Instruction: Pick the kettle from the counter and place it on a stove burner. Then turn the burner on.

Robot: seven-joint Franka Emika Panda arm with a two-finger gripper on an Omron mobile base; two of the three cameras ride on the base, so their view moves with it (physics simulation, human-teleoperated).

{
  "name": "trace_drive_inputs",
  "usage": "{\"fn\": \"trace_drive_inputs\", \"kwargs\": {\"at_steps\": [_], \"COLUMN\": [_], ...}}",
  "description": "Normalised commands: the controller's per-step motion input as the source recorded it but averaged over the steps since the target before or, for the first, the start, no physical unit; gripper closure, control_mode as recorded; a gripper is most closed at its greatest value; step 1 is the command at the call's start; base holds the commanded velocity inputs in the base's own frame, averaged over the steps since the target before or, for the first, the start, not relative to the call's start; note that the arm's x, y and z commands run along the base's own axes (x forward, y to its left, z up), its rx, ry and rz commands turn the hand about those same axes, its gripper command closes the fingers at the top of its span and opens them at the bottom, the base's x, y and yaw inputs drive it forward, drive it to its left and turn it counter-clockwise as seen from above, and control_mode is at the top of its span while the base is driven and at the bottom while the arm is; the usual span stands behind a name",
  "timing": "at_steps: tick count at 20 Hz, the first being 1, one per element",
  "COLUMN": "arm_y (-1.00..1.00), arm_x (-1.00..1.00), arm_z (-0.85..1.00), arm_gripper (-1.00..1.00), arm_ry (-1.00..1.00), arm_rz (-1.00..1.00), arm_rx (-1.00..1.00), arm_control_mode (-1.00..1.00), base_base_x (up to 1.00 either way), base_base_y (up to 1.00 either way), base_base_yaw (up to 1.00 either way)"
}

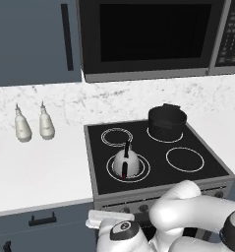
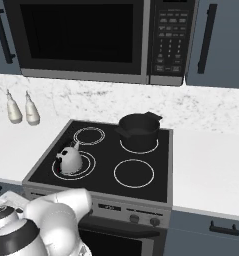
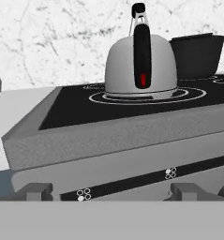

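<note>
The silvery-grey kettle (image 1: 125,162) stands upright on the stove burner (image 1: 140,173), the largest double-ring circle at the front left of the black cooktop. In the hand view the kettle (image 3: 140,65) shows its black handle and red mark, with the burner rings (image 3: 190,94) under it. My gripper (image 1: 100,219) is low in front of the stove's control strip, below and left of the kettle and apart from it. Its fingers are wide apart, so it is open. The white marble-look counter (image 1: 35,167) lies left of the stove.
A wide black pot (image 1: 166,121) sits on the back right burner. Two slim white bottles (image 1: 22,125) stand on the counter by the wall. Grey stove knobs (image 3: 36,191) line the front panel just ahead of the hand. A microwave (image 1: 148,34) hangs above.
</note>
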Motion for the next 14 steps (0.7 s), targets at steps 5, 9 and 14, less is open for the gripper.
{"fn": "trace_drive_inputs", "kwargs": {"at_steps": [5,9,14], "arm_y": [0.01,0.0,0.0], "arm_x": [0.0,0.0,0.0], "arm_z": [-0.24,-0.23,-0.19], "arm_gripper": [-1.0,-1.0,-1.0], "arm_ry": [-0.02,0.0,0.0], "arm_rz": [0.0,0.0,0.0], "arm_rx": [-0.02,-0.03,-0.02], "arm_control_mode": [-1.0,-1.0,-1.0], "base_base_x": [0.0,0.0,0.0], "base_base_y": [0.0,0.0,0.0], "base_base_yaw": [0.0,0.0,0.0]}}
